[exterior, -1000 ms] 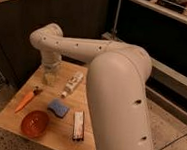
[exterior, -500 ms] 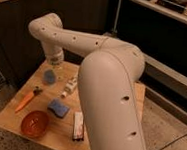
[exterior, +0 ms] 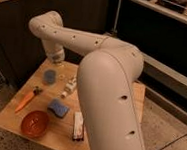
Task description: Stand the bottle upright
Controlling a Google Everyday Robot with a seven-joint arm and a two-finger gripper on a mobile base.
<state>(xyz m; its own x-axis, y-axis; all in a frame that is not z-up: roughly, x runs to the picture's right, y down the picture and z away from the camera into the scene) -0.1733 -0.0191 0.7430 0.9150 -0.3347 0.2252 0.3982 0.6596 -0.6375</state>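
We were at the approach step. Our tool (exterior: 56, 61) hung above the surface (exterior: 56, 131) at its far left, near the bottle (exterior: 70, 85) lying on its side. The tool was partly open. Next, we judged, it had to descend and grasp the bottle.

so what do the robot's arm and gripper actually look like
The arm is a smooth cream-white shell: thick rounded tubes joined by bulbous elbows, with small dark round holes dotted along it. No cables or markings show on it. The gripper, at its narrow end above the far left of the table, looks pale grey.
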